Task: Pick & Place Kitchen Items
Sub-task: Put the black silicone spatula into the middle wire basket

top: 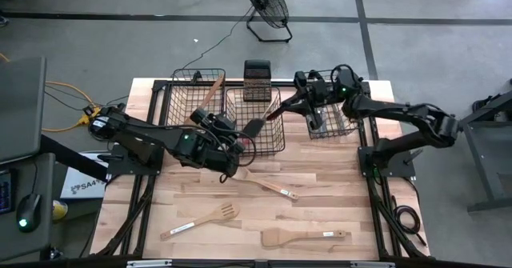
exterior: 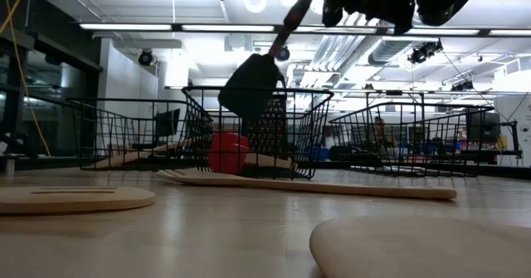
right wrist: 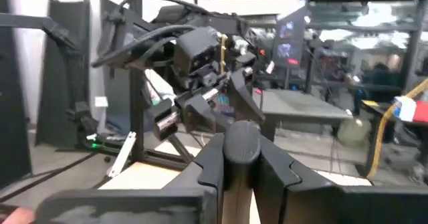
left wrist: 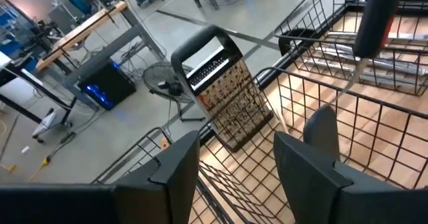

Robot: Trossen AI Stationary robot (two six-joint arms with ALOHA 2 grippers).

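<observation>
My right gripper (top: 282, 106) is shut on a black spatula (top: 256, 127), whose blade (exterior: 249, 84) hangs over the middle wire basket (top: 276, 144). My left gripper (left wrist: 234, 177) stands open with nothing between its fingers at that basket's near left corner (top: 228, 134), pointing toward the far edge. A red utensil (exterior: 228, 152) lies in the middle basket, and a wooden one (top: 210, 92) leans in the left basket (top: 180, 100). A wooden spoon (top: 270, 186), a wooden fork (top: 200, 220) and a wooden spatula (top: 304, 237) lie flat on the table. My right gripper pinches the spatula's handle at its free end (right wrist: 242, 144) between its two fingers. The fingers reach in about level from the table's right. The spatula slants down toward the left, blade lowest, lifted clear of the table and hanging at the height of the basket's rim.
A box grater (top: 258, 78) stands behind the middle basket. The right wire basket (top: 332, 120) sits under my right arm. A fan (top: 266, 4) stands on the floor beyond the table. Bare wood shows between the loose wooden utensils at the front.
</observation>
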